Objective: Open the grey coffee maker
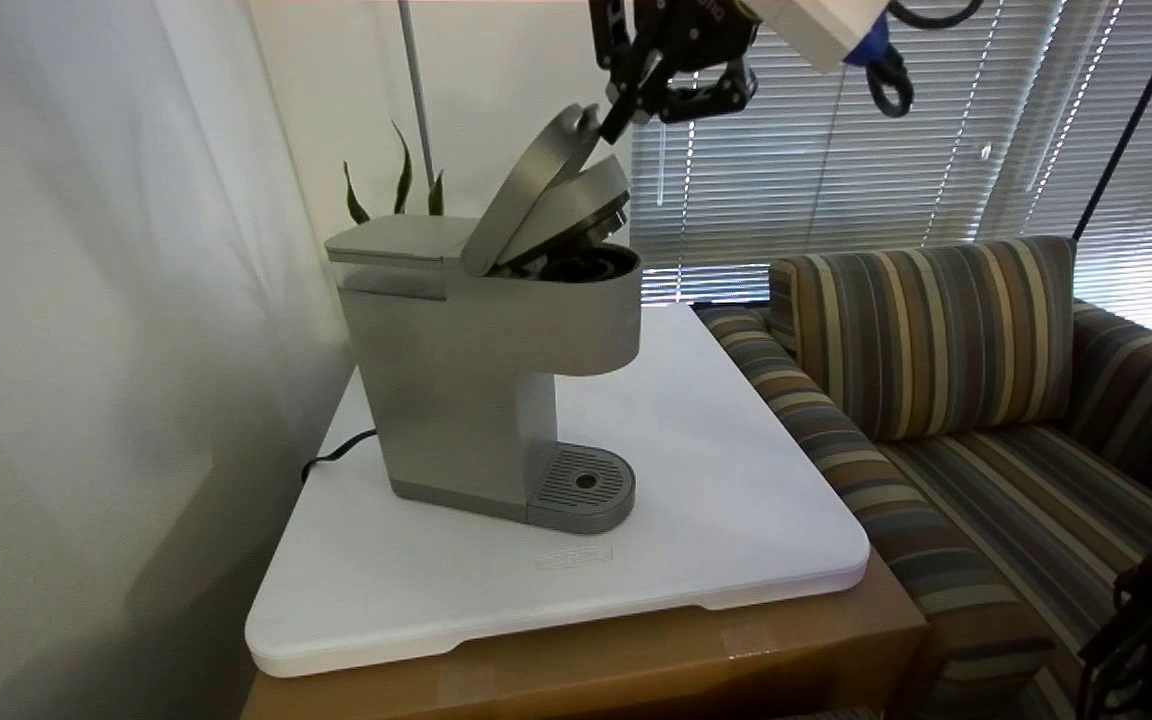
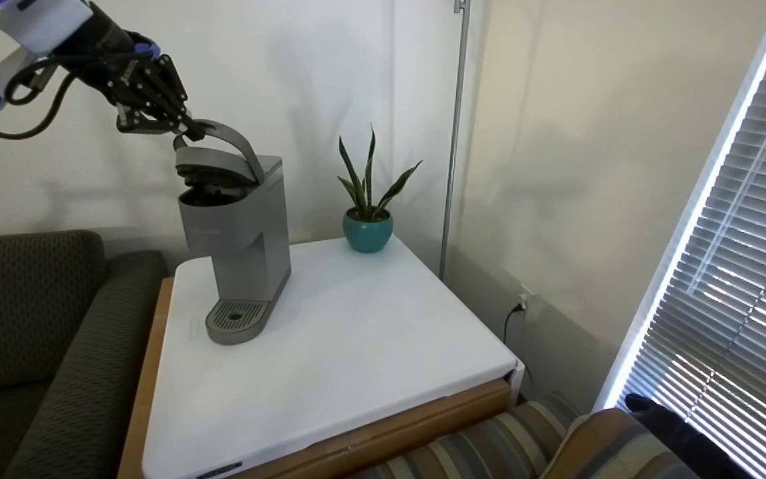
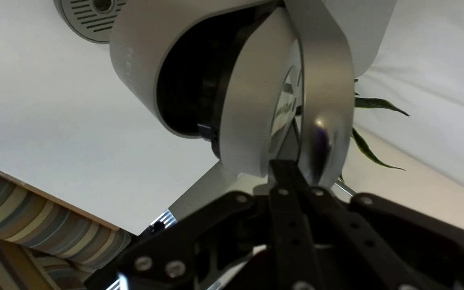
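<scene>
A striped fabric armchair [image 1: 936, 400] flanks a smooth white tabletop [image 1: 716, 480]. On it stands one boxy, matte grey coffee maker [image 1: 466, 370], lettering [image 2: 207, 231] too faint to read. The gripper [image 3: 294, 177], two black fingers [image 3: 290, 225] together, has its tips at the raised, tilted lid [image 1: 531, 185]. One pot [image 2: 368, 231] is round and teal; the drip tray [image 1: 576, 495], slotted.

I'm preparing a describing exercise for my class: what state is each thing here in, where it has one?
Grey coffee maker: upright, open
Lid: tilted up
Handle: tilted up
Brew chamber: exposed
Gripper: shut, at the handle; whether gripping, unclear
Blinds: lowered
Wall plug: in outlet
Plant: upright, potted
</scene>
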